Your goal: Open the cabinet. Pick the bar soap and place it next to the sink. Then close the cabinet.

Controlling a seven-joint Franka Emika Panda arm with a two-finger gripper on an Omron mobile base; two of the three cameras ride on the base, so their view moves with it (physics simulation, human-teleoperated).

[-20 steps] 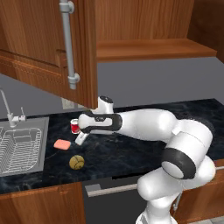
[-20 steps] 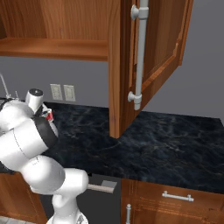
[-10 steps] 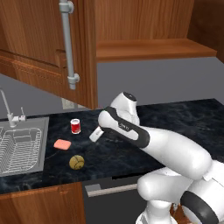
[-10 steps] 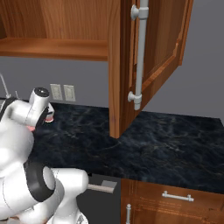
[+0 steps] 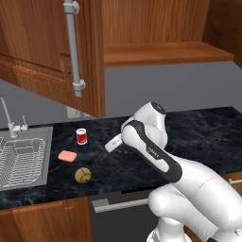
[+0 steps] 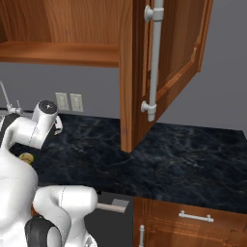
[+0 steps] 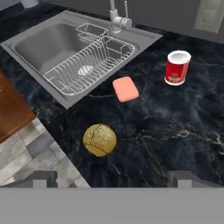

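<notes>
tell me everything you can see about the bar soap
The bar soap is a small flat salmon-pink block with rounded corners and a smooth matte look. It lies flat on the dark marbled counter, just beside the rim of the sink, apart from the red can and the yellow-brown ball. Nothing touches it but the counter; the open gripper is clear of it.

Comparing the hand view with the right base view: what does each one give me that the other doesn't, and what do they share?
Hand view alone: the sink with its wire rack, and the bar soap lying on the counter beside it. Right base view alone: the cabinet, its door swung open, and a drawer front below. Both: the dark marble counter, the faucet, the yellow-brown ball, the red can.
</notes>
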